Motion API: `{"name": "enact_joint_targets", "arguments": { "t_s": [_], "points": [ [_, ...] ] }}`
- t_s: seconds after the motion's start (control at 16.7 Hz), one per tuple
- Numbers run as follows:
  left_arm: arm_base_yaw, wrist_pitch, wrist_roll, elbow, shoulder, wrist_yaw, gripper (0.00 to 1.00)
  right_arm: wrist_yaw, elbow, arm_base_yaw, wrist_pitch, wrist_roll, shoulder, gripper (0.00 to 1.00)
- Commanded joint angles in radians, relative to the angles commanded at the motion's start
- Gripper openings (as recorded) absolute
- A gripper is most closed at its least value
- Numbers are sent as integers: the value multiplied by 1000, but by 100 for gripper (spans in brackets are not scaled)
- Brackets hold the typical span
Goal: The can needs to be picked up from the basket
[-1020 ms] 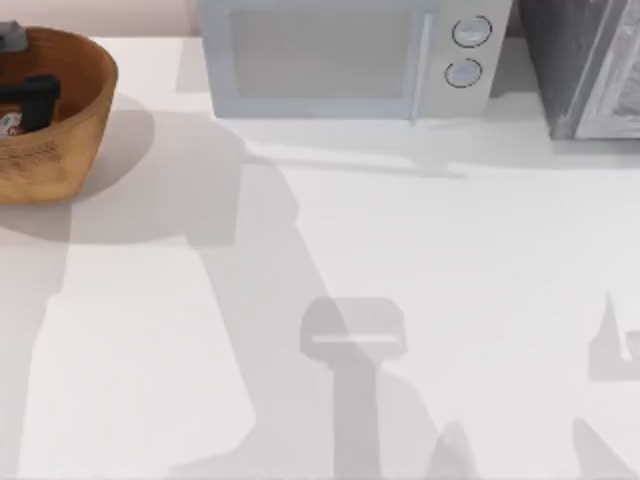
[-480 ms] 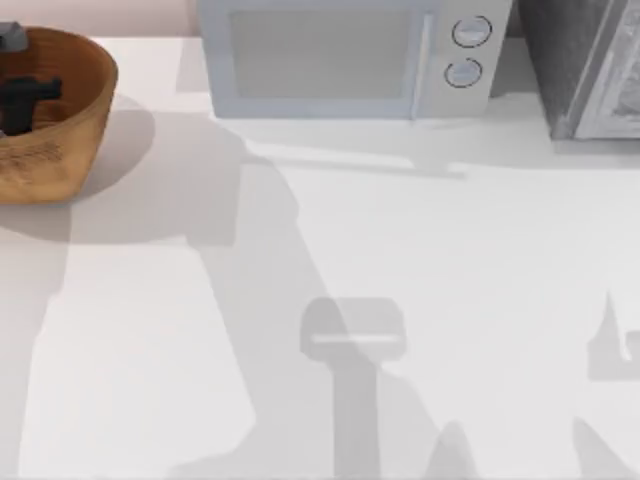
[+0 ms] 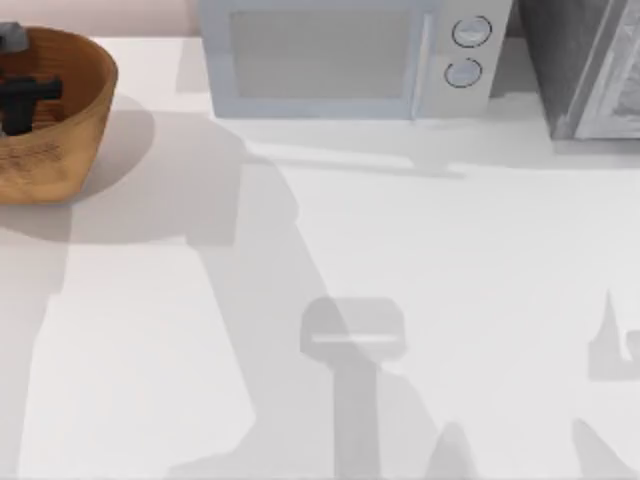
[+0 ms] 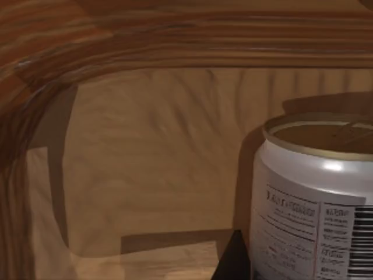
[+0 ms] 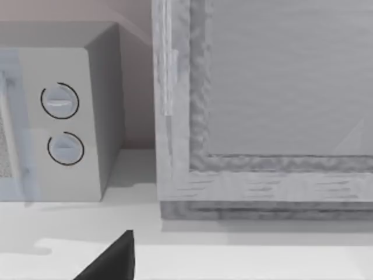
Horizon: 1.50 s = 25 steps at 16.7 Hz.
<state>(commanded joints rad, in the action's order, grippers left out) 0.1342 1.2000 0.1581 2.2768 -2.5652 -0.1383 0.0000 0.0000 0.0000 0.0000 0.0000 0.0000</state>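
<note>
Wooden walls curve around us in our left wrist view: we are down inside the basket (image 4: 116,87), with the can (image 4: 317,198) standing upright on its floor close ahead, gold-tan top showing and a white label with small print and a barcode on its side. One dark fingertip (image 4: 233,262) of our left gripper shows just beside the can's base; whether it touches the can, and whether the fingers are spread or closed, we cannot tell.

From above, the basket (image 3: 75,120) sits at the table's far left corner, cut by the frame's left edge, and our left gripper (image 3: 25,100) reaches down into it as a dark shape inside the rim. A white microwave (image 3: 345,60) stands along the back edge of the table (image 3: 400,260), well apart from the basket, with a grey cabinet (image 3: 585,65) at the far right.

Our right wrist view faces the microwave's two dials (image 5: 61,125) and the cabinet (image 5: 268,105). One dark finger (image 5: 113,259) of the right gripper shows there; we cannot tell its state.
</note>
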Motion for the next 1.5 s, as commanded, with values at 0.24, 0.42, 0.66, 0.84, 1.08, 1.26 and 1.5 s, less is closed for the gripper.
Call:
{"name": "enact_joint_targets", "arguments": {
  "t_s": [0.24,0.42,0.66,0.84,1.08,1.26,1.5],
  "points": [
    [3,-4,-28,-70,97,3,0,0,0,0,0,0,0,100],
    [0,-60,-41,-183,211,10,0,0,0,0,0,0,0,100],
    [-22,-215,-48,-431,509,24,0,0,0,0,0,0,0,100],
    [-41,-372,-56,-664,814,40,0,0,0,0,0,0,0,100],
    [-61,-589,-80,-1010,1248,65,0,0,0,0,0,0,0,100],
    [-77,-743,-101,-1353,1631,84,0,0,0,0,0,0,0,100],
    [-103,-946,-125,-1802,2094,107,0,0,0,0,0,0,0,100]
  ]
}}
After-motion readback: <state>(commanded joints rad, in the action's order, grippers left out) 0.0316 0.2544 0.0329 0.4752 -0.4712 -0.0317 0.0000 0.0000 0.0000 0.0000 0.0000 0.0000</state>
